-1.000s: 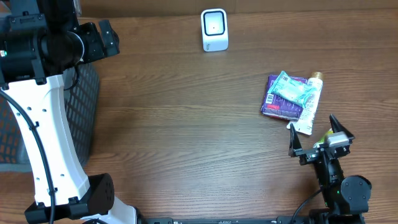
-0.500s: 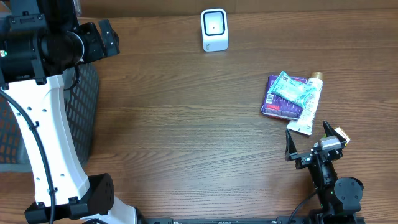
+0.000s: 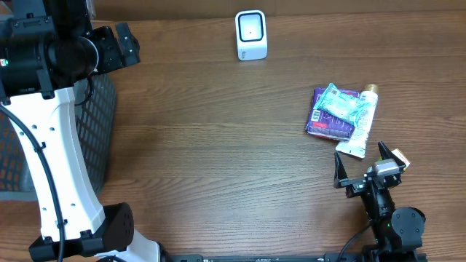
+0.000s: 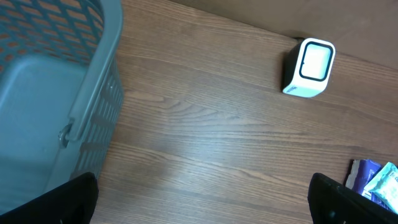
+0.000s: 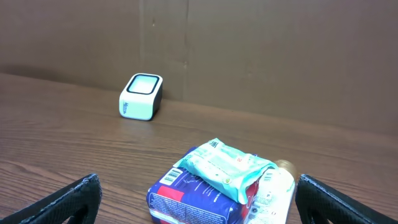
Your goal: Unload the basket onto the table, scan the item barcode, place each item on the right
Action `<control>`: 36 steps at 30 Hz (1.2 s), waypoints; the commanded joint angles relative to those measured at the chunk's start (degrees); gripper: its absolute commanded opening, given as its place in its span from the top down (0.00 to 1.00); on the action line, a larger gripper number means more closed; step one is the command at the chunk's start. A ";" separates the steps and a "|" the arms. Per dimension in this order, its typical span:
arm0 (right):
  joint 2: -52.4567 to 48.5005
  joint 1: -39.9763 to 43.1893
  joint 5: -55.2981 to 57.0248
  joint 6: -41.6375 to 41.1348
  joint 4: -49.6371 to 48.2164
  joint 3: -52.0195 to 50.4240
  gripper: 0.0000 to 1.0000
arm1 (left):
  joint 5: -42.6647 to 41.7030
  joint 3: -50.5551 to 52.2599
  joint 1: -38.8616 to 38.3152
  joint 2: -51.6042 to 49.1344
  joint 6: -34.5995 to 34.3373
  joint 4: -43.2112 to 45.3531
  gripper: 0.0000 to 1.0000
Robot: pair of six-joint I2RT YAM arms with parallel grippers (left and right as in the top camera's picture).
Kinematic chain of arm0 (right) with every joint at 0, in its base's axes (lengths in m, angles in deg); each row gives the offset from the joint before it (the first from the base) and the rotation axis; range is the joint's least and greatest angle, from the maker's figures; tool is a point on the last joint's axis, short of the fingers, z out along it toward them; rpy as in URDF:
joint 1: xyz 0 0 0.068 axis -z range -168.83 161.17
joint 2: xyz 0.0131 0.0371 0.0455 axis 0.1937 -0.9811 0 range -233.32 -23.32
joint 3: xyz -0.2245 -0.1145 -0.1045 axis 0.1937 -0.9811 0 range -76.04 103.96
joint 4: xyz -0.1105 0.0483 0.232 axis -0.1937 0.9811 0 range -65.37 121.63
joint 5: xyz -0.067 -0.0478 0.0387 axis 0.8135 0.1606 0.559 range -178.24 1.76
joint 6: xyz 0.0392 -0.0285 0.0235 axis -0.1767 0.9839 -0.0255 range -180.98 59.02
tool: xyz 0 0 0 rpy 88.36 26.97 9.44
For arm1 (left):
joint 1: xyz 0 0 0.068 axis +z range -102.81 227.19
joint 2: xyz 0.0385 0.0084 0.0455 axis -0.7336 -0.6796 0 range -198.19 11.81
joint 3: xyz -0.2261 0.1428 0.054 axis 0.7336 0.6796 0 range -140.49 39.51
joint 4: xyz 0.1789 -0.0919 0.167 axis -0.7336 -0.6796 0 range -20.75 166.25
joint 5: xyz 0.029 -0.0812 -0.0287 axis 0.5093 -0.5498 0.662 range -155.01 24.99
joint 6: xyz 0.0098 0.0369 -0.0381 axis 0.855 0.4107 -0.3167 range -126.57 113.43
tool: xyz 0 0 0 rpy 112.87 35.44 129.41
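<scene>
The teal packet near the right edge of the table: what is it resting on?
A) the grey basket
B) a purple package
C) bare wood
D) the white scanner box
B: the teal packet lies across the top of the purple package, and the right wrist view shows the same stack from the side.

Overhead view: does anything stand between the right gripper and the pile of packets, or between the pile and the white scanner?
Nothing visible does. The open right gripper sits just beside the pile, and only bare table lies between the pile and the scanner.
</scene>
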 commanded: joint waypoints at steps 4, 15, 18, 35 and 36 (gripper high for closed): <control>0.68 -0.31 -0.33 -0.15 -0.35 -0.59 0.00 | -0.17 -0.90 0.31 -0.42 1.11 0.24 0.01; 0.68 -0.31 -0.33 -0.15 -0.35 -0.59 0.00 | 0.00 0.55 -0.37 2.32 1.11 0.26 0.00; 0.68 -0.31 -0.35 -0.15 -0.35 -0.59 0.00 | 0.00 7.76 -0.83 9.49 1.11 0.31 0.01; 0.68 -0.31 -0.33 -0.15 -0.35 -0.59 0.00 | -5.66 87.41 -0.81 65.85 19.56 66.66 0.00; 0.68 -0.31 -0.33 -0.15 -0.35 -0.59 0.00 | -5.66 91.19 -0.81 68.13 20.61 69.42 0.00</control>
